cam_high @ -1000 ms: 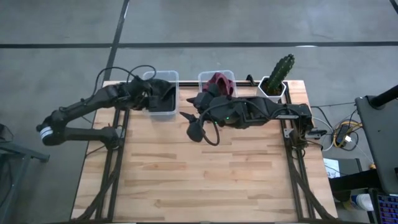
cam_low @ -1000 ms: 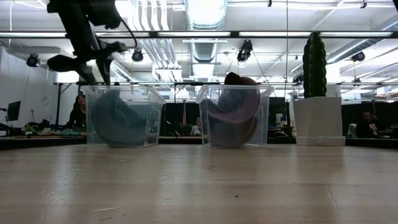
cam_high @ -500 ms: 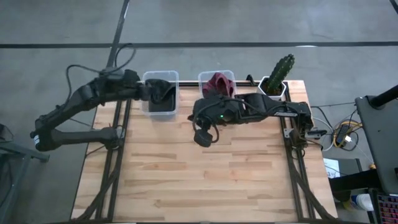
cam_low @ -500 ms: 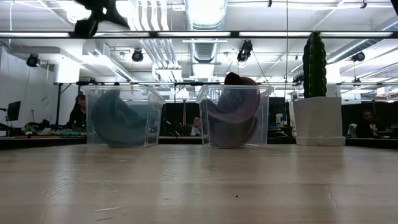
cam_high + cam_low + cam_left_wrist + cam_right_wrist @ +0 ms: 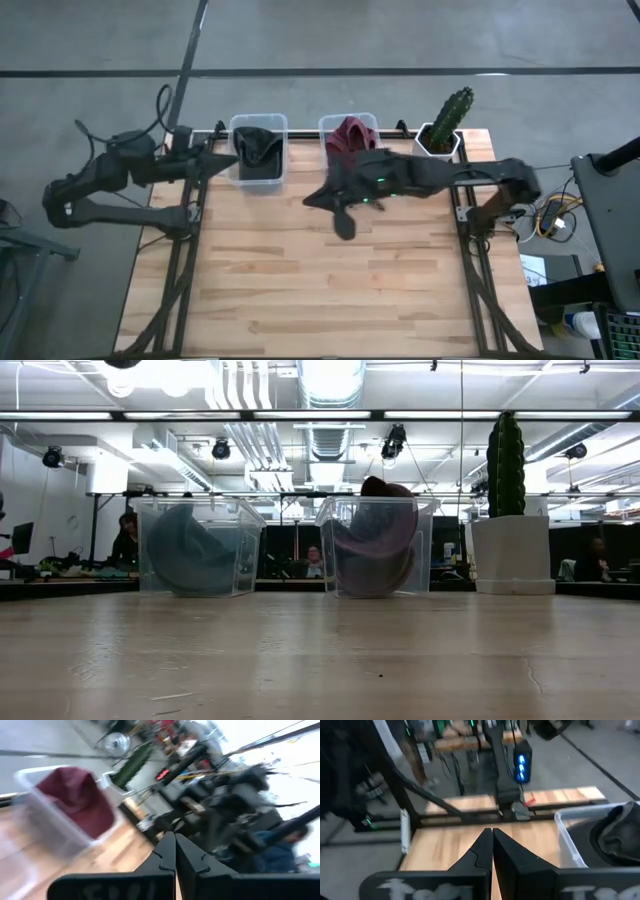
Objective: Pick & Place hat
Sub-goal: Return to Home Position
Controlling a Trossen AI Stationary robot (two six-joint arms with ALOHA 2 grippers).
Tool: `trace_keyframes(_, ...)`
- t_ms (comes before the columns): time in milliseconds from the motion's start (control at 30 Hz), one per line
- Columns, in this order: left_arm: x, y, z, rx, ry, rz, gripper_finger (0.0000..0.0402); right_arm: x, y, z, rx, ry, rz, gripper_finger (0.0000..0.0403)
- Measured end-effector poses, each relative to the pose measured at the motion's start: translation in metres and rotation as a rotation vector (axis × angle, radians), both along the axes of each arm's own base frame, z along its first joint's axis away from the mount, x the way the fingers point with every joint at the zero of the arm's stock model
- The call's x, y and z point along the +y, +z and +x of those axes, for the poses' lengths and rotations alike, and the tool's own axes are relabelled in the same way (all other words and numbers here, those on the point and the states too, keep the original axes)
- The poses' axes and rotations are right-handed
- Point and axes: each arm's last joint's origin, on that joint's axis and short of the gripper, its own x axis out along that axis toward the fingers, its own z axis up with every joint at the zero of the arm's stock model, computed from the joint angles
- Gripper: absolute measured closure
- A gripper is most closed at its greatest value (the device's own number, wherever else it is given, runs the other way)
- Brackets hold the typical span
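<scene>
A dark hat (image 5: 258, 150) lies in the left clear bin (image 5: 240, 128), and a maroon hat (image 5: 350, 133) lies in the right clear bin (image 5: 326, 122), its top rising above the rim (image 5: 385, 487). My left gripper (image 5: 226, 159) hovers shut and empty at the table's far left, just left of the dark hat's bin. My right gripper (image 5: 310, 200) hovers shut and empty over the table, a little nearer than the two bins and between them. In the wrist views the shut fingers (image 5: 175, 851) (image 5: 492, 846) hold nothing.
A cactus in a white pot (image 5: 445, 125) stands at the far right corner. The wooden table top (image 5: 320, 290) stretches bare toward the near edge. Black frame rails (image 5: 190, 210) run along both sides. People sit in the room beyond.
Both grippers have shut on nothing. My left gripper has drawn back from over the dark hat's bin toward the table's left edge, rising out of the low view. My right arm has moved a little toward the near edge. Both hats stay in their bins.
</scene>
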Motion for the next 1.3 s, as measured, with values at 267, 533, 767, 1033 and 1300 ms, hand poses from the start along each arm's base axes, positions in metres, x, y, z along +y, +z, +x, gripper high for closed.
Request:
trace_keyframes(267, -0.005, -0.01, 0.004, 0.097, -0.059, 0.129, 0.0401, -0.015, -0.038, -0.064, 0.004, -0.312, 0.051, 0.0394)
trace_keyframes(533, -0.01, -0.029, 0.012, 0.146, -0.213, 0.407, 0.0401, -0.019, -0.084, -0.117, 0.115, -0.399, 0.095, 0.0394)
trace_keyframes(767, -0.013, -0.067, 0.016, 0.056, -0.269, 0.398, 0.0401, -0.015, -0.12, -0.153, -0.012, -0.208, 0.127, 0.0394)
trace_keyframes(1033, -0.014, -0.112, 0.005, 0.008, -0.259, 0.406, 0.0401, -0.016, -0.154, -0.196, -0.007, -0.108, 0.001, 0.0394)
trace_keyframes(1300, -0.019, -0.154, 0.002, -0.109, -0.395, 0.455, 0.0401, -0.017, -0.178, -0.212, -0.155, -0.076, -0.007, 0.0394)
